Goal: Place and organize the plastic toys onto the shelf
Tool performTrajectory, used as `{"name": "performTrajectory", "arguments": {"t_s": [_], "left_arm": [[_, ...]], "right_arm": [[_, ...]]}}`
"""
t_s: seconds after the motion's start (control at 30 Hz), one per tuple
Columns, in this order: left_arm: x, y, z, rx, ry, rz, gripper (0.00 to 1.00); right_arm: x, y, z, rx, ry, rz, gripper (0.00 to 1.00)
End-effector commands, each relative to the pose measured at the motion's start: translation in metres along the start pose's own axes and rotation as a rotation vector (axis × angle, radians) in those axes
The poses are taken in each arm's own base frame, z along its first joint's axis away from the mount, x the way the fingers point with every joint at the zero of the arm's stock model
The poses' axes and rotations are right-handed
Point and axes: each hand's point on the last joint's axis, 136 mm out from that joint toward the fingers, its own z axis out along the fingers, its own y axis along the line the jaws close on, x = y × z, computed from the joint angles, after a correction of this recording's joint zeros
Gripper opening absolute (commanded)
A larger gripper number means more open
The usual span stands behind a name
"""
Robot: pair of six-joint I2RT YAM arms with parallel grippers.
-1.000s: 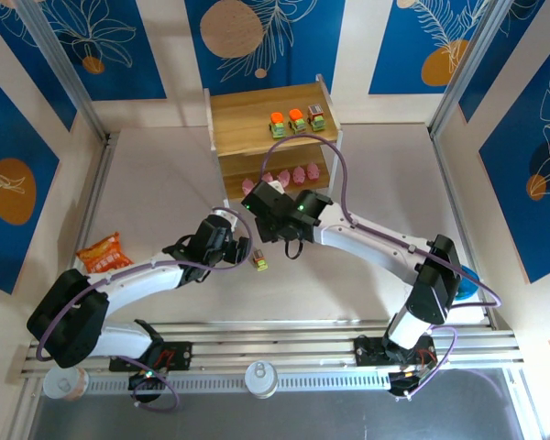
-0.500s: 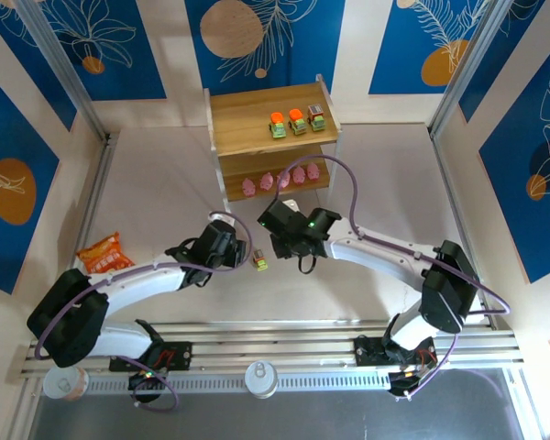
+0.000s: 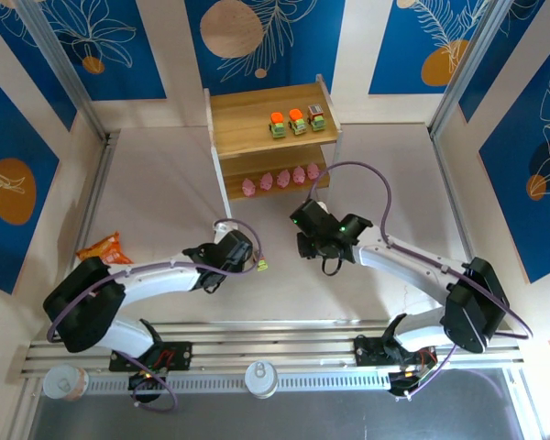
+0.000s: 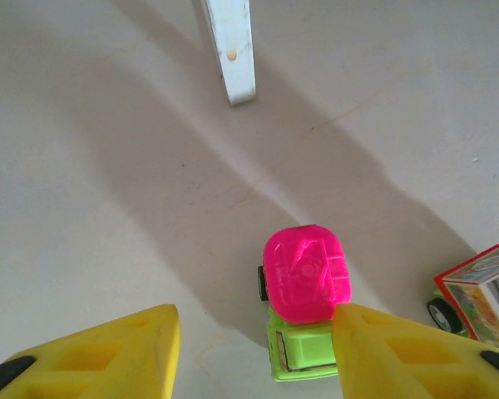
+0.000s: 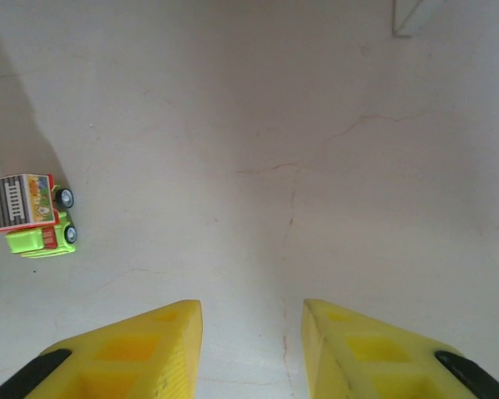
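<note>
1. Step in hand: pick-up of the magenta-topped car [image 4: 303, 278] from the bench [image 4: 83, 166]. My left tool [image 4: 256, 332] stands astride it, partly open. One finger [image 4: 399, 353] is touching or just beside the car, with a clear gap on the other side. I judge it not yet gripped.
2. My right tool [image 5: 251, 320] hangs over bare bench with a narrow gap and nothing in it. The grey-topped car [image 5: 29, 214] lies off to its side.
3. The shelf [image 3: 257, 145] carries three cars [image 3: 297, 120] on the top board and five pink figurines [image 3: 280, 179] in a row below. By my count two cars remain.
4. Next move calls for a square closure, a lift clear of the neighbouring car, and a set-down beside the row on top.
5. The bench is pale and matt with faint hairline marks. Blue leaf-print panels [image 3: 92, 37] wall the cell. An orange snack bag [image 3: 101, 249] lies well apart.
</note>
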Motion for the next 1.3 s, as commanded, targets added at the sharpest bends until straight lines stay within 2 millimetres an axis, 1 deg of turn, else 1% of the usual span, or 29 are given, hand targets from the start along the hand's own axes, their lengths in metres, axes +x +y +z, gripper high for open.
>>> {"name": "performTrajectory", "arguments": {"t_s": [0.0, 0.2, 0.3, 0.5, 0.63, 0.7, 0.9, 1.27], "left_arm": [[-0.002, -0.003, 0.001, -0.027, -0.001, -0.034, 0.51], [0.001, -0.011, 0.006, -0.019, 0.009, -0.039, 0.51], [0.000, -0.015, 0.005, -0.018, 0.002, -0.037, 0.51], [-0.009, -0.011, -0.011, -0.039, -0.067, -0.049, 0.50], [-0.014, -0.006, -0.020, -0.050, -0.100, -0.064, 0.50], [-0.016, -0.006, -0.022, -0.042, -0.107, -0.065, 0.51], [-0.012, -0.015, -0.016, -0.040, -0.073, -0.053, 0.52], [0.000, -0.009, 0.001, -0.105, -0.060, -0.096, 0.52]], "right_arm": [[-0.001, 0.001, -0.004, -0.051, -0.020, 0.009, 0.37], [0.004, -0.007, -0.002, -0.059, -0.020, 0.025, 0.37], [0.006, -0.010, -0.001, -0.064, -0.019, 0.034, 0.37], [0.008, -0.012, 0.002, -0.069, -0.013, 0.034, 0.37], [0.008, -0.012, 0.003, -0.071, -0.012, 0.034, 0.36], [0.008, -0.013, 0.002, -0.072, -0.012, 0.036, 0.36], [0.006, -0.013, 0.003, -0.073, -0.014, 0.035, 0.36], [0.012, -0.019, 0.007, -0.073, -0.004, 0.050, 0.36]]}}
